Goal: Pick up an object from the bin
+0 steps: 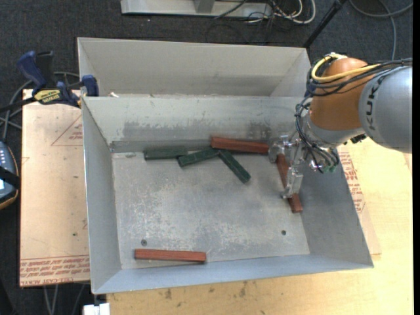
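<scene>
— Where is your claw (289, 188) now?
— At the right of the frame, low inside the grey metal bin (98, 195), over a short red-brown bar (296, 205) that lies near the right wall.
— Is it clenched or released?
— You cannot tell from this view.
— What lies near?
— To its left, a long red-brown bar (239, 145) and some dark green bars (197, 157) by the back wall.

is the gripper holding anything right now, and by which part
Cannot tell: the gripper sits right over the middle of a reddish-brown wooden stick by the right wall of the grey metal bin, but no grip on it is visible.
</scene>
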`<state>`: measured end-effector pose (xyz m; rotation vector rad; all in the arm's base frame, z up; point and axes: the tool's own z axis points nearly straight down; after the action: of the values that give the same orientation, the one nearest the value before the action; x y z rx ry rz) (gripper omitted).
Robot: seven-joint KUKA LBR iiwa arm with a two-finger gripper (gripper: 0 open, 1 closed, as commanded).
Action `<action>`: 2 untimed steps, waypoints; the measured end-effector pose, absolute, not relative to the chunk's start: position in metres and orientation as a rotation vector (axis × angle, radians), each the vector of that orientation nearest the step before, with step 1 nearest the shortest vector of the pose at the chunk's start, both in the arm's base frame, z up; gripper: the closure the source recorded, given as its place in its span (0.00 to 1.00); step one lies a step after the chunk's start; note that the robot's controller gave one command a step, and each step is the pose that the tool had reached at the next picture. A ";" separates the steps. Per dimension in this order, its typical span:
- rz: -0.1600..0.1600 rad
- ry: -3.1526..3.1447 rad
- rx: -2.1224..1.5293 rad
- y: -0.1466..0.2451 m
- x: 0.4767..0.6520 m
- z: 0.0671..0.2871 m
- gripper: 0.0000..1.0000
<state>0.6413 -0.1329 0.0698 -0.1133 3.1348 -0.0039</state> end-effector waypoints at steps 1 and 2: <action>0.003 3.141 -0.051 -0.066 0.654 0.071 0.00; 0.007 3.134 0.196 0.013 0.637 0.076 0.00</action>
<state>0.6368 0.0127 0.0758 0.1959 3.1338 0.0071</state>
